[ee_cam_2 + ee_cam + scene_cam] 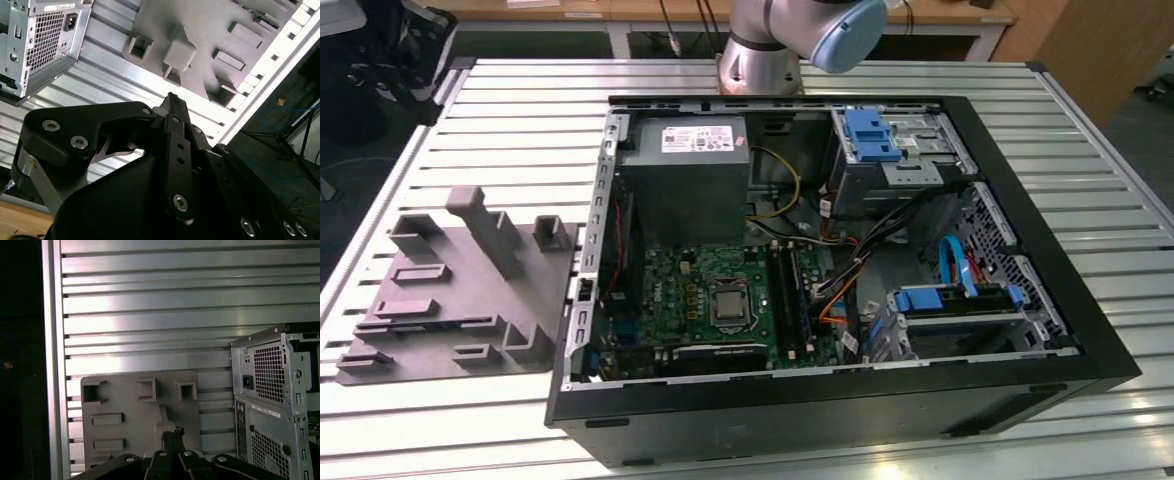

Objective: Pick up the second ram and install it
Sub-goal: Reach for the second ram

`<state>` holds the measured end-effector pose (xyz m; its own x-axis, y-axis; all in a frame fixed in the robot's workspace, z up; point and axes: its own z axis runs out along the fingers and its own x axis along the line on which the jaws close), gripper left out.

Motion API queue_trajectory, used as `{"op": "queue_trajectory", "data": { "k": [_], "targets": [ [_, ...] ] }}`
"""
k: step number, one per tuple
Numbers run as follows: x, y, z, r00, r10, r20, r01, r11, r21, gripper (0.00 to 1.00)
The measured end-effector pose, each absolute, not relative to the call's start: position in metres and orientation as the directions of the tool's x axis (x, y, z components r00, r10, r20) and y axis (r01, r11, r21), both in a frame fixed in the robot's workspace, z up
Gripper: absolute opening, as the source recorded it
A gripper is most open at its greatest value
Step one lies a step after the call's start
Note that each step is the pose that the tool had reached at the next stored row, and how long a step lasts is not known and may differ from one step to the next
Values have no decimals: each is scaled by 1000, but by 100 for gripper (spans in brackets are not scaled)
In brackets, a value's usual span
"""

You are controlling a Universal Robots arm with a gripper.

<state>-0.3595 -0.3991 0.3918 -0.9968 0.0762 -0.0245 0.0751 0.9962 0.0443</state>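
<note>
My gripper [172, 100] hangs high over the ribbed metal table, its two black fingers drawn together with nothing between them. In the first wrist view the gripper [173, 434] is above the near edge of the grey moulded fixture plate [140, 410]. That plate [454, 300] lies at the exterior view's left of the open computer case [854, 405]. Inside the case lies the green board [700, 290], with long black slots [783, 290] beside its processor socket. The second ram is in a holder on the plate.
The case holds a grey power supply [680, 190], blue drive brackets [870, 135] and loose cables [854, 270]. The arm's base [761, 60] stands behind the case. The table's edge rail [52, 365] runs beside the plate, with dark floor beyond.
</note>
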Motion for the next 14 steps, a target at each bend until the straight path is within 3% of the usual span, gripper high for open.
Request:
{"op": "queue_trajectory", "data": {
  "k": [14],
  "targets": [
    [-375,-406,385,-997,76,-24,75,996,44,10]
  ]
}}
